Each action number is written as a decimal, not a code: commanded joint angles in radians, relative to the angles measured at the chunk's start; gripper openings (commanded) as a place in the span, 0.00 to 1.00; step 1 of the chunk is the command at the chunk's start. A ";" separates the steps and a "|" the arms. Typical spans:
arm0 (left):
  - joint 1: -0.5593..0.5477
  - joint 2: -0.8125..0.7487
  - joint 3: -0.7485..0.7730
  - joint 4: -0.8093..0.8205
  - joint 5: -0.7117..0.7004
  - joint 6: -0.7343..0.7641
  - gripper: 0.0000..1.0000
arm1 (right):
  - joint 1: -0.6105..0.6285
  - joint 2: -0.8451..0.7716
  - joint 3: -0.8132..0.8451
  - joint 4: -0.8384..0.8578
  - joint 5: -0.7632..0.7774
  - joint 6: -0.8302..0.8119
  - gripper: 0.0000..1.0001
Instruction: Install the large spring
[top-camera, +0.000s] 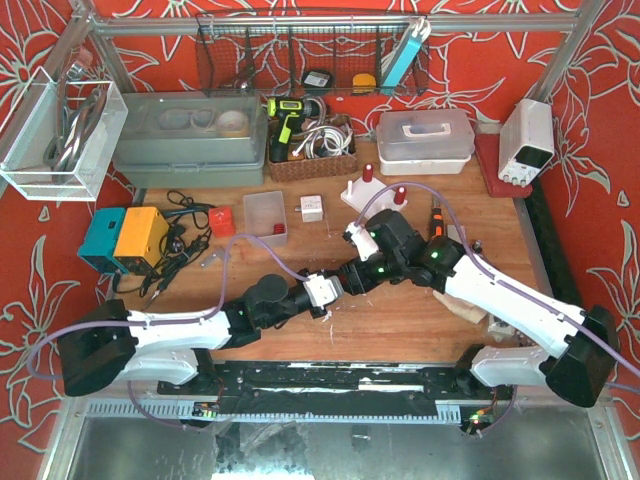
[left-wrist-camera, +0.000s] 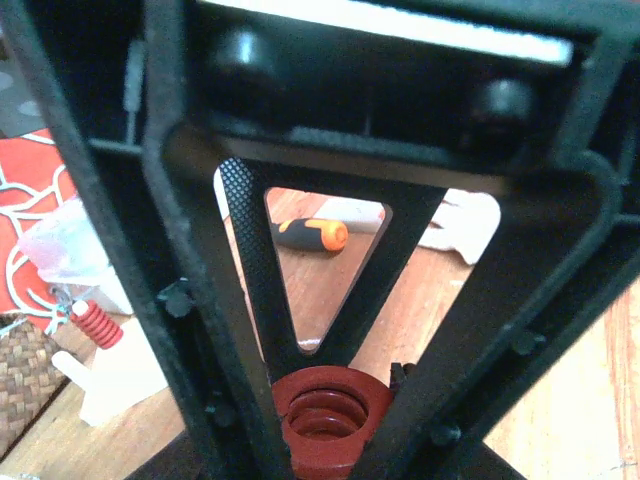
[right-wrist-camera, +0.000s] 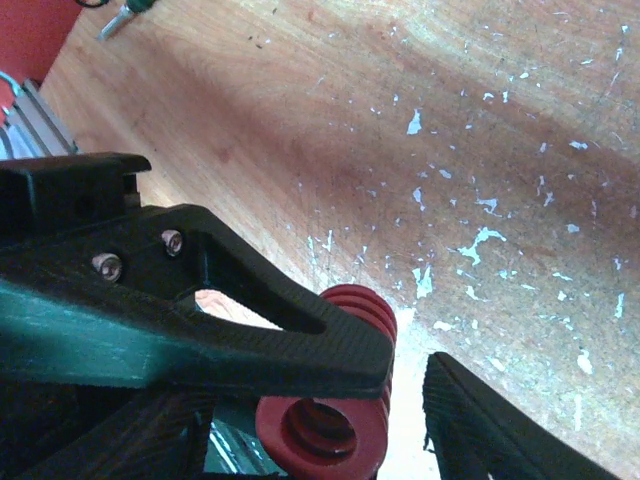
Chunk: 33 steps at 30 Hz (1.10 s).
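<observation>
Two arms reach low across the table (top-camera: 400, 325) and meet at its centre. The left gripper (top-camera: 328, 292) points right and slightly away. The right gripper (top-camera: 350, 279) angles in from the far right to face it, tips almost touching.

The left wrist view shows the large spring (left-wrist-camera: 325, 418) sitting at the left gripper's fingertips, with the two black fingers closed in against its sides. The right gripper's jaws stand slightly apart. One textured finger (right-wrist-camera: 290, 340) lies across the spring, and a pale gap shows before the other.

The table is worn wood flecked with pale chips, and the walls carry a red floral pattern. An orange-handled screwdriver (left-wrist-camera: 312, 233) lies farther out on the table. A small red spring (left-wrist-camera: 97, 323) stands on a white post, near a wicker basket (left-wrist-camera: 20, 385).

The spring's open bore faces the left wrist camera, so its long axis runs roughly along that gripper's fingers. From the right wrist it slants from lower left to upper right.
</observation>
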 joint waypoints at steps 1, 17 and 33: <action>-0.010 0.003 0.041 0.098 -0.020 0.014 0.00 | 0.018 0.030 -0.020 -0.015 0.026 0.023 0.56; -0.011 0.018 0.012 0.108 -0.119 0.019 0.48 | 0.016 0.017 0.021 0.006 0.143 0.035 0.00; -0.009 -0.040 -0.088 0.017 -0.275 -0.188 1.00 | -0.170 0.060 0.160 -0.111 0.431 -0.109 0.00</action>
